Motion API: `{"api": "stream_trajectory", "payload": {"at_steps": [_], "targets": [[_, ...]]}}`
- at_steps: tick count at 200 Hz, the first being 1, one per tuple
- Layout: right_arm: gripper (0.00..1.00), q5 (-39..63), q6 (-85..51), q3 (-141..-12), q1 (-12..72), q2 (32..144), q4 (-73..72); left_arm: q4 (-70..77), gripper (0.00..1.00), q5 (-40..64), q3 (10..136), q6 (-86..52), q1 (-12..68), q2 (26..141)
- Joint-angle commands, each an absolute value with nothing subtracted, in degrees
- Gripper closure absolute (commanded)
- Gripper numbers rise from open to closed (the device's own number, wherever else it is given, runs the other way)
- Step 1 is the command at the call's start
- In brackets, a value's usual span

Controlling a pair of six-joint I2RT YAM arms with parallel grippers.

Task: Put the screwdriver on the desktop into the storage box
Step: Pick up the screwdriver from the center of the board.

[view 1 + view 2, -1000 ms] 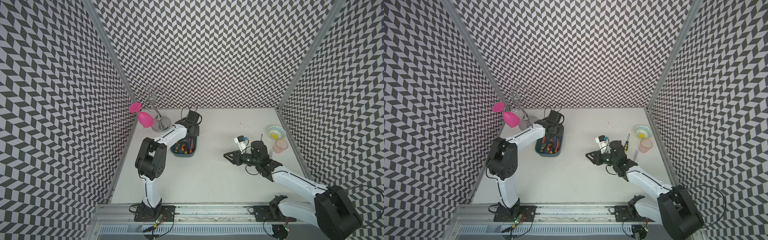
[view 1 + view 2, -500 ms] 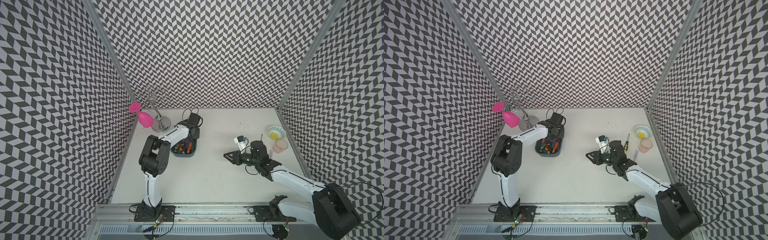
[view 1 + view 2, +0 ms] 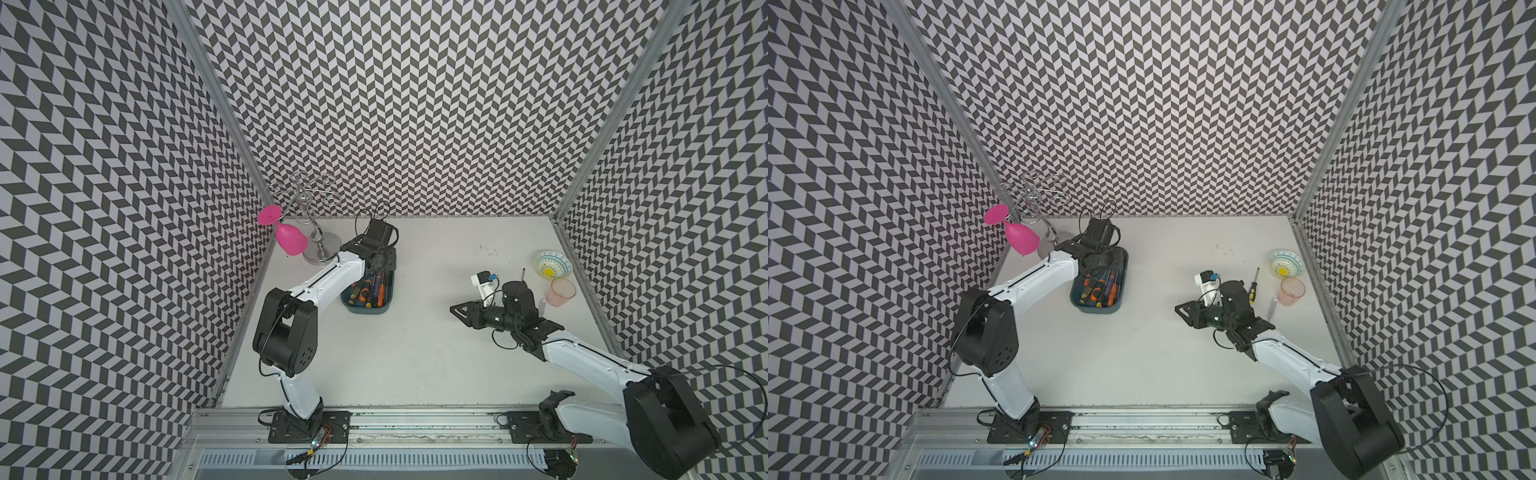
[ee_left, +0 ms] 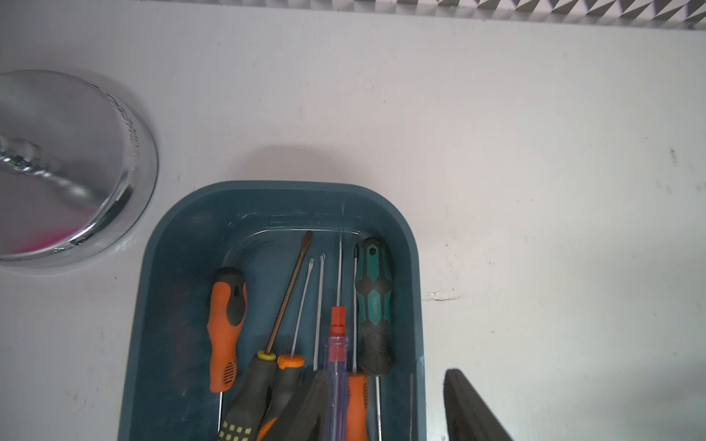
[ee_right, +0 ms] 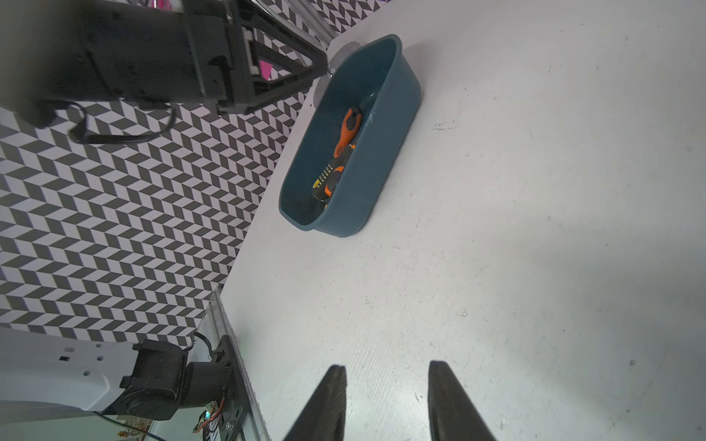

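Currently, the small black-and-yellow-handled screwdriver [image 3: 1254,284] is laid near-vertically at centre right of a top view, tip upward; the jaws of the left gripper [image 4: 386,376] and right gripper [image 5: 386,365] are set apart.

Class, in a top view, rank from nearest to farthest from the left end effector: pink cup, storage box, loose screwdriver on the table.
1. Storage box: under the left end effector.
2. Loose screwdriver: across the table, beside the right arm.
3. Pink cup: farther still, by the right edge.
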State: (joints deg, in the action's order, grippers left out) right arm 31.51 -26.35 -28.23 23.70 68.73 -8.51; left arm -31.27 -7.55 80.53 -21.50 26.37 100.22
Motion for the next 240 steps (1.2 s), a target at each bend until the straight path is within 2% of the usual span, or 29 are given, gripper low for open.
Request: {"api": "stream_trajectory", "payload": {"at_steps": [1, 34, 75, 127, 173, 240], "targets": [[0.61, 28.5, -26.0, -30.2, 23.3, 68.1, -7.3, -29.1, 0.47, -5.0, 77.3, -22.2, 27.2, 95.7], [0.61, 23.5, -26.2, -32.8, 22.3, 68.0, -1.9, -25.6, 0.45, -1.8, 70.1, -25.8, 28.3, 88.2], [0.61, 10.1, -27.7, -37.2, 19.8, 69.6, 6.8, -19.5, 0.44, 2.5, 59.3, -29.0, 30.1, 78.3], [0.61, 6.5, -28.7, -40.7, 14.5, 73.9, 9.9, -13.7, 0.44, 3.5, 47.5, -32.6, 36.2, 68.5], [0.61, 3.0, -28.6, -43.2, 12.4, 76.5, 11.3, -7.8, 0.42, 7.9, 39.4, -35.2, 37.4, 60.2], [0.60, -2.2, -28.6, -46.2, 6.9, 81.7, 13.4, -0.7, 0.42, 14.1, 35.3, -35.7, 39.3, 59.4]]}}
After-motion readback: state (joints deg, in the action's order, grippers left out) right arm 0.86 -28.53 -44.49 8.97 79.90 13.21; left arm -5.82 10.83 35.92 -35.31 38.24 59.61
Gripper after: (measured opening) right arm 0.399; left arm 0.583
